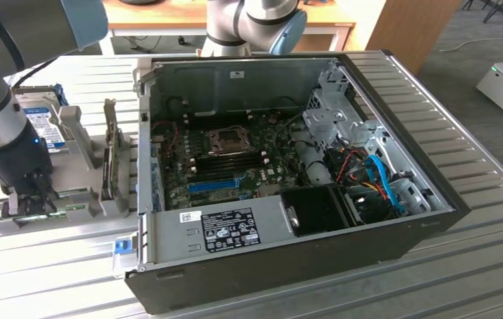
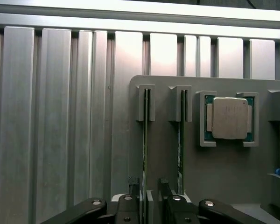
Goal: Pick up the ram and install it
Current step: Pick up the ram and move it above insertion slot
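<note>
Two ram sticks stand on edge in slots of a grey holder (image 2: pixel 224 172). My gripper (image 2: pixel 147 187) is open, with one finger on each side of the nearer ram (image 2: pixel 144 140) around its middle. The fingers (image 2: pixel 132 186) stand slightly off it. The second ram (image 2: pixel 180 140) sits in the neighbouring slot. In the exterior view my gripper (image 1: pixel 28 203) reaches down onto the holder (image 1: pixel 65 216), at that view's left of the open computer case (image 1: pixel 428 219). The motherboard (image 1: pixel 260 169) lies inside the case, with dark memory slots (image 1: pixel 233 161) below its processor socket.
A processor (image 2: pixel 229 117) rests in a pocket of the holder beside the sticks. A hard drive with a blue-white label (image 1: pixel 43 129) and an upright card (image 1: pixel 109 156) stand in the holder too. A blue expansion slot (image 1: pixel 211 185) shows on the motherboard. The table is ribbed aluminium (image 2: pixel 46 116).
</note>
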You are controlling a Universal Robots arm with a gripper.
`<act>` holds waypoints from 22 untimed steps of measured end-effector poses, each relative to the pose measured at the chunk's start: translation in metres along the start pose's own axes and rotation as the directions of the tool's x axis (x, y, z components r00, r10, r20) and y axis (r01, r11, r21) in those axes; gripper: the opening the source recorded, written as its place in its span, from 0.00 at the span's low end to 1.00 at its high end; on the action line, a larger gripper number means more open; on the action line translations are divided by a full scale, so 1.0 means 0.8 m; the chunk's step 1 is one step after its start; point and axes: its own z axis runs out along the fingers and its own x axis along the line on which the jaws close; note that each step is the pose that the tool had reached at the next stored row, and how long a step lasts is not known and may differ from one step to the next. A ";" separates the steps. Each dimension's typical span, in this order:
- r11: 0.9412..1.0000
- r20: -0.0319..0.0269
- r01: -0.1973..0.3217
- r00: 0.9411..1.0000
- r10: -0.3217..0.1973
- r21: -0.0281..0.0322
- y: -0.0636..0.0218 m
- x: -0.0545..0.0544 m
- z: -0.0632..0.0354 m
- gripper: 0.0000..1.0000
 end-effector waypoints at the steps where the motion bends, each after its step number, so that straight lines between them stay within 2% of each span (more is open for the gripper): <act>1: 1.000 0.000 0.000 1.000 0.000 0.000 0.000 0.000 0.000 0.29; 4: 1.000 0.000 0.000 1.000 0.000 0.000 0.000 0.000 0.001 0.29; 17: 1.000 0.000 0.000 1.000 0.000 0.000 -0.001 0.001 0.017 0.29; 22: 1.000 0.000 0.000 1.000 0.000 0.000 -0.001 0.001 0.018 0.29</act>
